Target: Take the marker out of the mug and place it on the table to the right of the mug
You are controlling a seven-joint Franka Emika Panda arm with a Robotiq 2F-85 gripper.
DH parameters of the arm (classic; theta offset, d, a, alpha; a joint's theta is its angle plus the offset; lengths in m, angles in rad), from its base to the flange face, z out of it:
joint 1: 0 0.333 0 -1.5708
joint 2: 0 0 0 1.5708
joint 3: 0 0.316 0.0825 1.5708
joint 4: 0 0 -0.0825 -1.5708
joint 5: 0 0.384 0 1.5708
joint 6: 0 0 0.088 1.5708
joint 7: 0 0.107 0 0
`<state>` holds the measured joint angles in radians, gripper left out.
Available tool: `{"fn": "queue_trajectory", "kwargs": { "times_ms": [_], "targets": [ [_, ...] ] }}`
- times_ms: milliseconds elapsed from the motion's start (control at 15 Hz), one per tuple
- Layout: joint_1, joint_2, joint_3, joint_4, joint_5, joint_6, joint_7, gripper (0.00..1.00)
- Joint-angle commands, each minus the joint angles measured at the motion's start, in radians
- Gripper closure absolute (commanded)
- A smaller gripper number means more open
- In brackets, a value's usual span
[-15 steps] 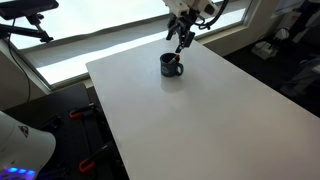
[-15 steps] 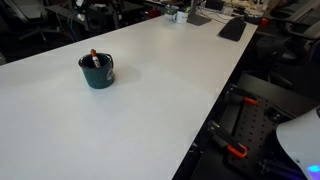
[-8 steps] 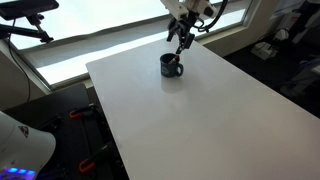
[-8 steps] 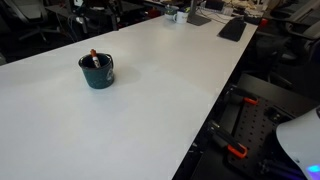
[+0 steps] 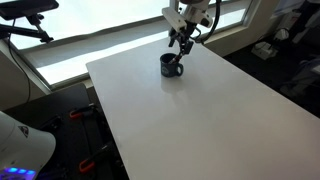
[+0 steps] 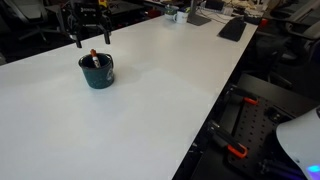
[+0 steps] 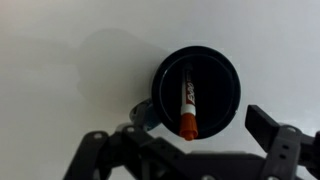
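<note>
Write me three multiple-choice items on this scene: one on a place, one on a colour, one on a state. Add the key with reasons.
1. Where is the marker?
A. Inside the mug
B. Lying beside the mug
C. Held by the tool

2. What colour is the marker's end?
A. Green
B. Blue
C. Orange-red

3. How is the tool?
A. Shut on the marker
B. Open above the mug
C. Shut on the mug's handle

Key:
1 A: the wrist view shows it lying within the mug's rim.
2 C: its lower end in the wrist view is orange-red.
3 B: its fingers stand apart over the mug and hold nothing.
</note>
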<state>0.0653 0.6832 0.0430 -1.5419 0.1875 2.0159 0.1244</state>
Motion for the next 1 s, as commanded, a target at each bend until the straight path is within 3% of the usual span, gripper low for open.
{"fn": "queue_trajectory", "kwargs": {
  "times_ms": [0, 467, 533, 667, 933],
  "targets": [
    [0.007, 0.057, 0.003, 0.077, 0.001, 0.008, 0.032, 0.0],
    [0.012, 0.14, -0.005, 0.168, -0.007, 0.003, 0.065, 0.0],
    [0.012, 0.147, -0.005, 0.176, -0.007, 0.002, 0.07, 0.25],
    [0.013, 0.162, -0.006, 0.189, -0.009, 0.005, 0.077, 0.34],
    [0.017, 0.185, -0.016, 0.22, -0.015, 0.007, 0.104, 0.66]
  ]
}}
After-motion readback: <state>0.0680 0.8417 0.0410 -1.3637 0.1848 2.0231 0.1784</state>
